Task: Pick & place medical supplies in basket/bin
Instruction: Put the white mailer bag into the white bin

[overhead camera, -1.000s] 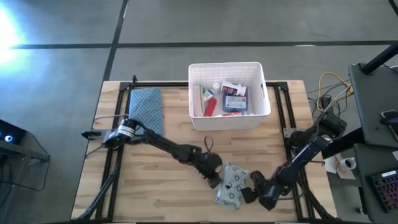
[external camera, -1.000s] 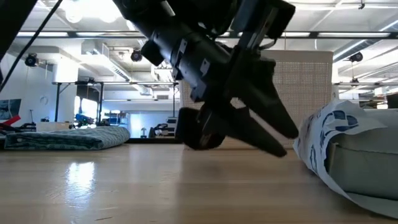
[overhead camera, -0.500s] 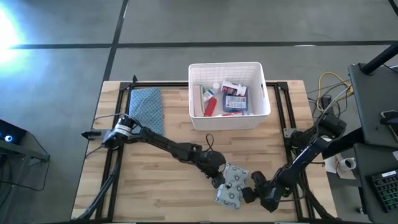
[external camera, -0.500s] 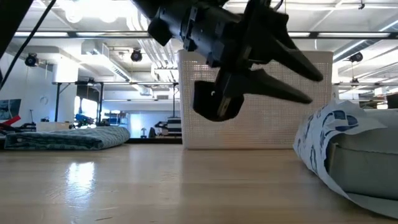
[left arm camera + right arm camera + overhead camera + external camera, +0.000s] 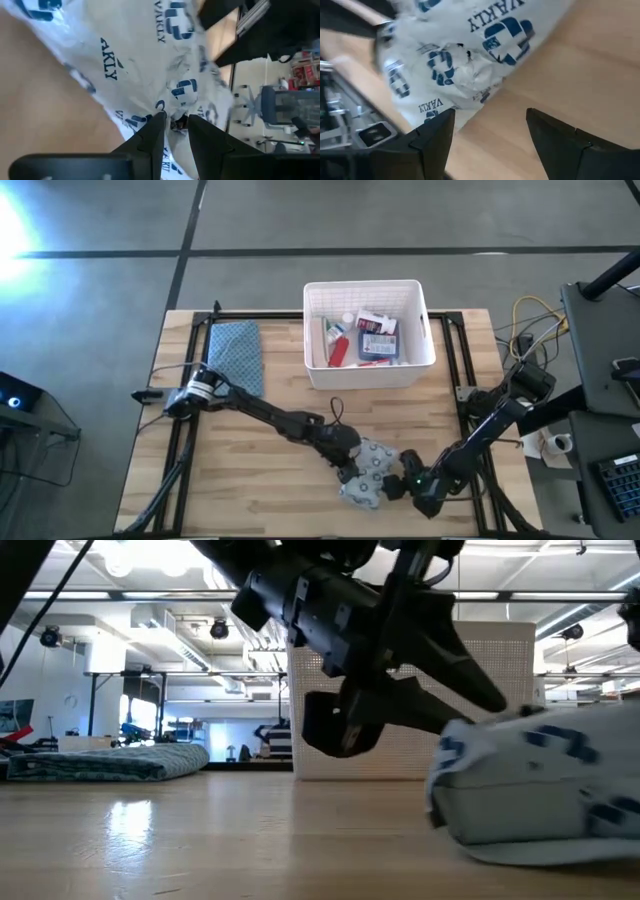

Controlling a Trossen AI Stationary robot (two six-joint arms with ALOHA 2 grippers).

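Left gripper (image 5: 172, 125) is pinching the printed pouch (image 5: 368, 480) (right gripper (image 5: 487, 127) gapes beside); basket (image 5: 420, 362) lies well beyond.

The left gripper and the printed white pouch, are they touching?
Touching. In the left wrist view the left gripper has its jaws pinched on a fold of the pouch, with plastic bunched between them.

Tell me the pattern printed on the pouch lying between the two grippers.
The pouch is white with blue cross-shaped logos and blue lettering, clearest in the right wrist view.
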